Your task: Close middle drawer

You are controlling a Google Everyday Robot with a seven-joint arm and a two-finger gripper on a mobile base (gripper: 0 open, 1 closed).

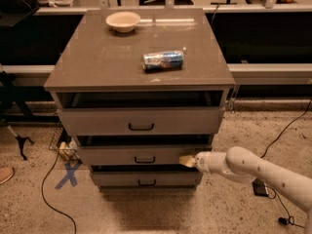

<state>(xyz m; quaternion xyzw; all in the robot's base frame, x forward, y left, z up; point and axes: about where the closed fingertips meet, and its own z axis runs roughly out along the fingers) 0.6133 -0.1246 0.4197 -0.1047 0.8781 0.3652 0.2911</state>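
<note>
Your pale, yellow-tipped gripper (187,161) sits at the end of the white arm (253,169), which reaches in low from the right of the view. Its tip is just off the front of the middle drawer (117,156), a wide, shallow grey-taupe panel. The tip is toward that front's right end, with the small dark bar handle (145,159) just beside the tip on the side away from the arm. You cannot tell whether the gripper is clenched or released. It grasps nothing, and I judge the flat-on approach is meant for pushing, which needs no hold on the handle.

The drawer stands partly out, with a dark gap directly above the gripper. The taller top drawer (97,122) is higher up and also out. The lowest drawer (122,179) is just below the tip and set further back.

The middle drawer's long axis runs side to side across the cabinet. Its front faces the camera, so your push should go straight away from the camera. Since the tip is off-centre, watch for the drawer skewing.

Well above the gripper, on the cabinet's smooth brown top (87,62), a blue-and-white can (163,60) lies on its side and a cream bowl (123,21) stands behind it.
</note>
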